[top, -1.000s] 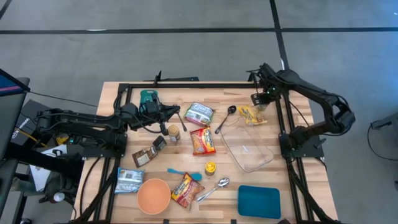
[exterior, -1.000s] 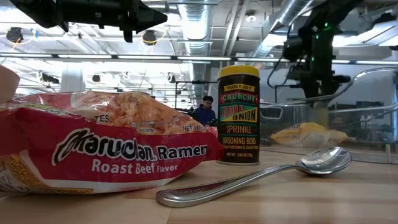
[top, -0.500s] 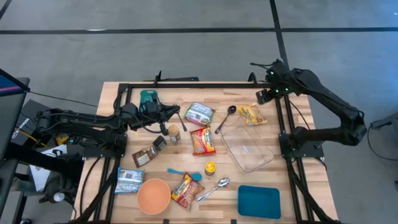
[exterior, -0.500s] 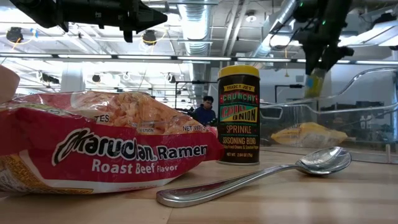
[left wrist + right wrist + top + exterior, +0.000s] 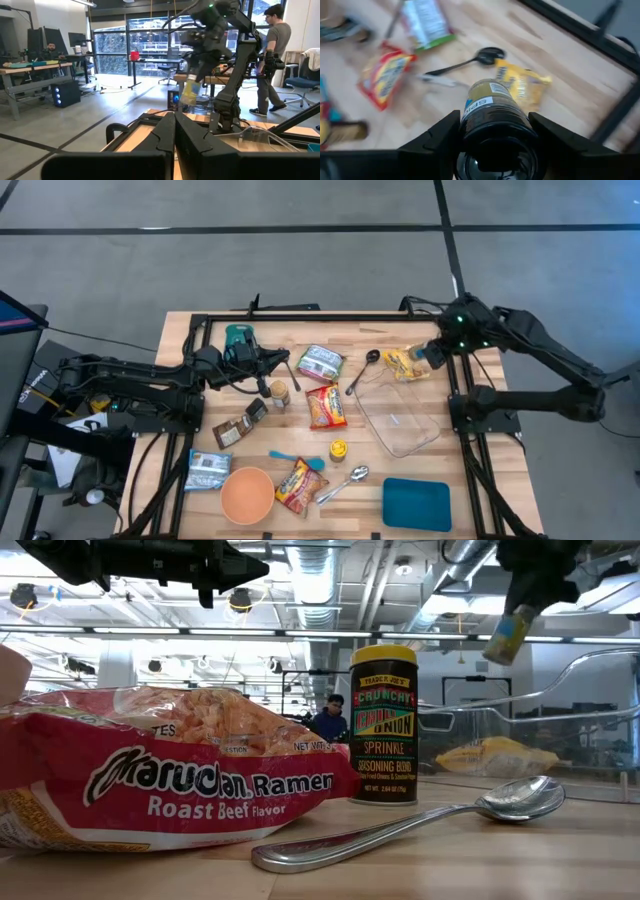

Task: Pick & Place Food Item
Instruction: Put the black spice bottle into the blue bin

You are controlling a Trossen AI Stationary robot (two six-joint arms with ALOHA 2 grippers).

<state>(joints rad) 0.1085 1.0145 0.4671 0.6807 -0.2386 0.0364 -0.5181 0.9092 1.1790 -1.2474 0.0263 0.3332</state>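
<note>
My right gripper [image 5: 437, 352] is shut on a small spice jar [image 5: 491, 106] with a black cap and a blue-and-white label. It holds the jar in the air over the table's far right, above a yellow snack bag [image 5: 405, 364]. The jar also shows in the low view [image 5: 508, 634] and in the left wrist view [image 5: 190, 93]. My left gripper [image 5: 174, 131] is shut and empty. It waits level over the table's left half [image 5: 290, 364]. My right gripper pinches the jar between its two fingers [image 5: 439, 136] at the cap end [image 5: 495, 131]. The fingers come from above, slanting, and lie along the jar. The jar hangs tilted below them, its bottom pointing away, lifted clear of the table.
A clear glass dish [image 5: 402, 423] lies near the right gripper, with a black spoon [image 5: 364, 370] beside it. Ramen packs [image 5: 327, 407], a green-white packet [image 5: 320, 362], a yellow-lidded jar [image 5: 339, 450], an orange bowl [image 5: 247, 494] and a blue tray [image 5: 416, 504] lie across the middle and near side.
My right gripper has risen with the spice jar, lifting it well clear of the table. It has drifted a little toward the table's right and near edges. The jar has tilted as the gripper turned.
</note>
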